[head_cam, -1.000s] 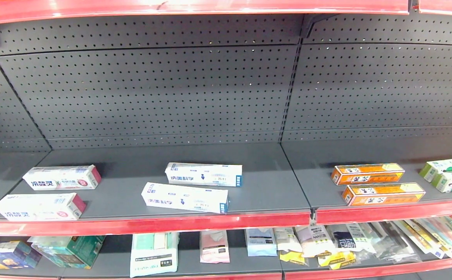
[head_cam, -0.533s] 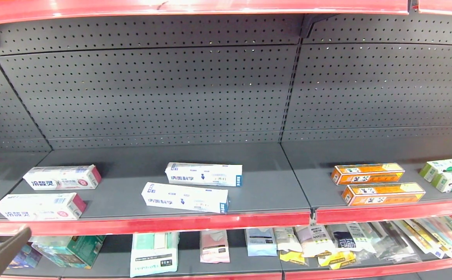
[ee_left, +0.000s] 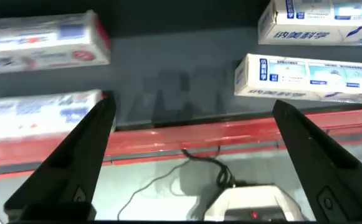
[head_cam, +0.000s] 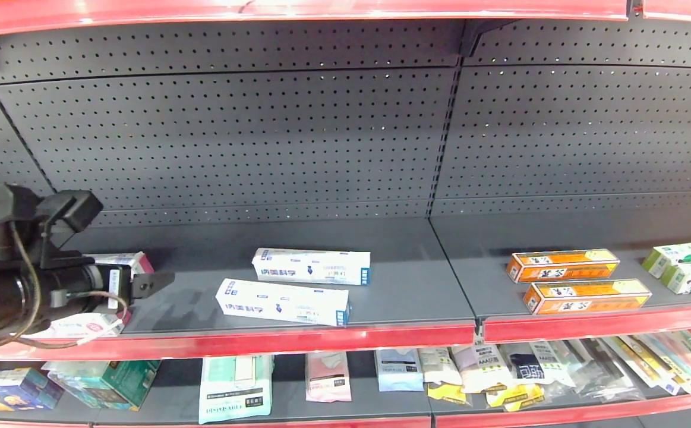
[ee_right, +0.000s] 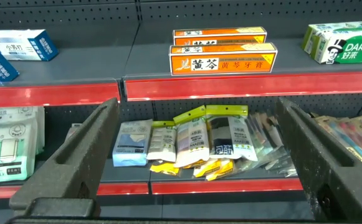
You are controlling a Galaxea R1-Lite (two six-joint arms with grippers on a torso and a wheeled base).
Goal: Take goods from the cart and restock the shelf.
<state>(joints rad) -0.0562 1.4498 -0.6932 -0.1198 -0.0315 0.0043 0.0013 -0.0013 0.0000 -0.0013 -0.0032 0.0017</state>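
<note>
My left gripper [head_cam: 149,284] is open and holds nothing; it hovers at the left end of the grey shelf [head_cam: 404,279], and the arm covers part of two white-and-pink boxes [head_cam: 120,260]. In the left wrist view the open gripper [ee_left: 194,106] sits just before the red shelf edge, with the white-and-pink boxes [ee_left: 40,40] on one side and two white-and-blue boxes [ee_left: 305,78] on the other. Those white-and-blue boxes [head_cam: 283,302] lie mid-shelf. My right gripper [ee_right: 199,102] is open and holds nothing, lower down, facing the packets on the lower shelf.
Orange boxes [head_cam: 587,296] and green boxes [head_cam: 687,264] lie on the right shelf section. The lower shelf holds several packets [head_cam: 235,386] and bagged goods [ee_right: 193,140]. Perforated back panels [head_cam: 250,137] rise behind, and bare shelf lies between the box groups.
My left arm has moved in from the lower left corner further into the head view and now hangs in front of the white-and-pink boxes. The goods have not moved.
</note>
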